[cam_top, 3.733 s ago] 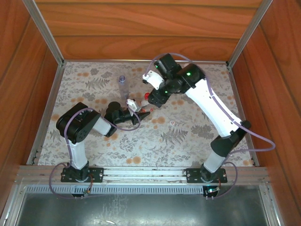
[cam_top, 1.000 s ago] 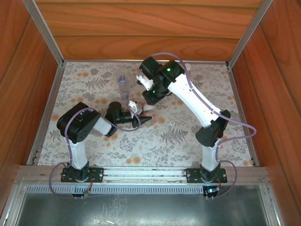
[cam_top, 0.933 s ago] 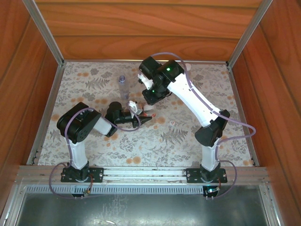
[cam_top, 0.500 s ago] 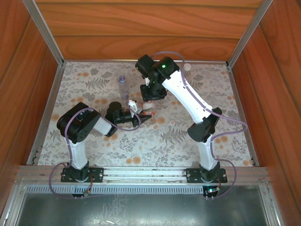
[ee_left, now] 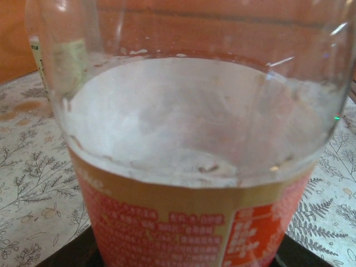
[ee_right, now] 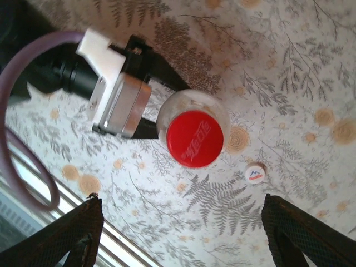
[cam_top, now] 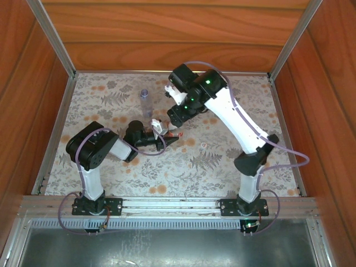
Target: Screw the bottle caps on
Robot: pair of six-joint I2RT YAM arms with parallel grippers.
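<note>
Bright red on the round plastic screw cap (ee_right: 194, 139). Orange-red, white print and a tan band on the label of the clear plastic bottle (ee_left: 189, 222). White with a blue-red mark on the small round cap (ee_right: 254, 175). Cream with grey ferns and orange blossoms across the surface (ee_right: 289, 72).

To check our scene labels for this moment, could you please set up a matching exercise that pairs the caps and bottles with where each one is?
Things:
1. red cap
2. small white cap
3. red-labelled bottle
4. bluish bottle

Places:
a. standing alone toward the far side of the table
b. gripped by the left fingers
c. lying loose on the floral surface
d. sitting on top of the gripped bottle

Pairs: 1-d, 2-c, 3-b, 4-a
</note>
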